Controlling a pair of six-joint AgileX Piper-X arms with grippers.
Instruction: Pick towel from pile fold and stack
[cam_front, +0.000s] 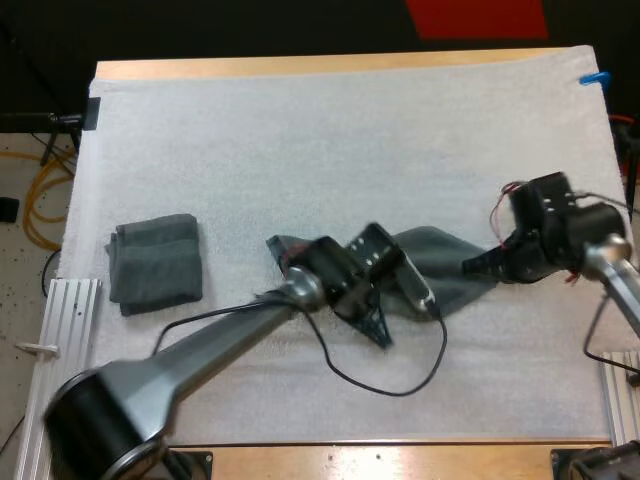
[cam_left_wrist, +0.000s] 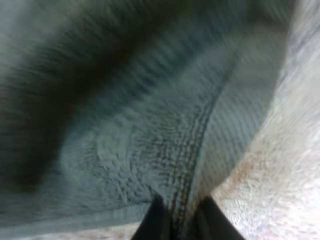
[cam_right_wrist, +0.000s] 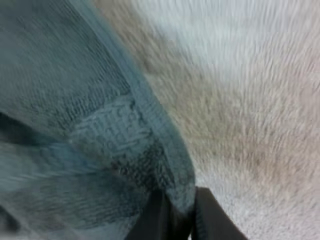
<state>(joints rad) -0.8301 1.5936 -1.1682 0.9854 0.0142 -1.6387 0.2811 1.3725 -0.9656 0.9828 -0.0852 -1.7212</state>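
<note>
A dark grey-green terry towel (cam_front: 448, 254) lay stretched out low over the white cloth mat (cam_front: 350, 130), slightly right of the mat's middle and toward its near side. In the high view its long axis ran across the table from left to right. One end pointed toward the left arm and the other toward the right arm, and the right end sat a little nearer the table's front edge. The left arm's wrist covered much of the left half.

The left gripper (cam_left_wrist: 176, 218) was pinching the towel. In the left wrist view its two black fingers (cam_left_wrist: 156, 220) pressed from both sides on a stitched hem, with cloth spreading away beyond them and bare mat just beside it. The right gripper (cam_front: 476, 266) was clamped on the towel's right end, and in the right wrist view its fingers squeezed the bound edge of the cloth where it met the mat.

A second dark grey-green towel, folded into a rough square (cam_front: 155, 260), rested flat near the mat's left edge. It was well apart from the stretched towel. The mat covered most of the wooden table (cam_front: 300, 66).
</note>
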